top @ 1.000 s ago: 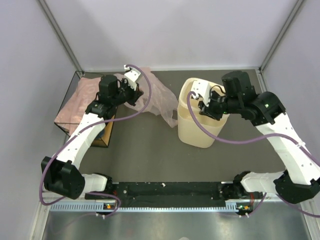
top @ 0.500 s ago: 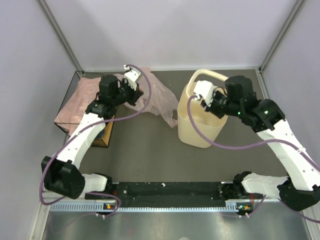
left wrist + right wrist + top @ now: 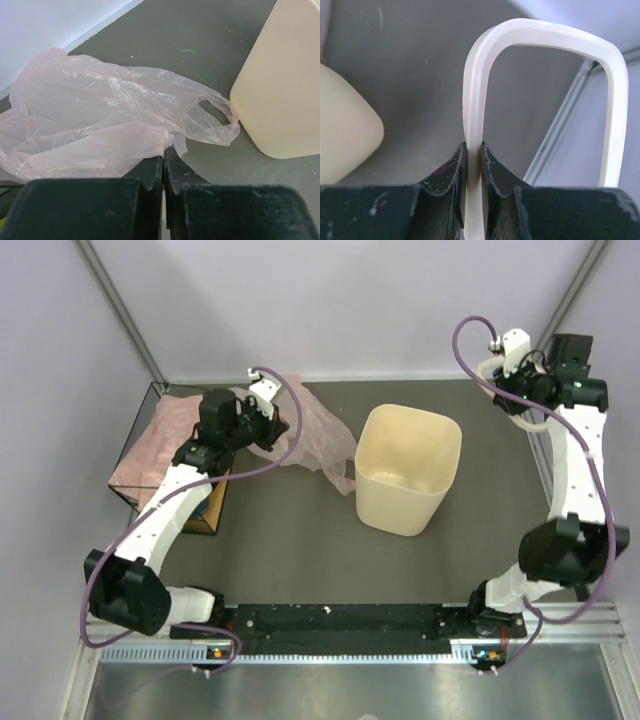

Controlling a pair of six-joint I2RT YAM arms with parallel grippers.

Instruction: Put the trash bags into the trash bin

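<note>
A dark grey table (image 3: 300,540), scuffed with pale flecks, lay between plain pale walls (image 3: 350,300) edged by metal rails. The left arm reached forward from its near base, its wrist well above the table by a dark wire-framed box (image 3: 150,455) with pink film draped over it. The left pincer (image 3: 163,165) was clenched on the edge of a thin, crinkled pale pink plastic film bag (image 3: 100,115), which spread ahead of it. Ahead and to its right stood the cream-beige plastic bin (image 3: 407,480), upright, with the bag's handle loop lying at its wall. The right arm stood tall toward the far right corner. The right pincer (image 3: 472,150) gripped a white rounded-square plastic ring (image 3: 545,35), with the bin well apart, down to its left.
</note>
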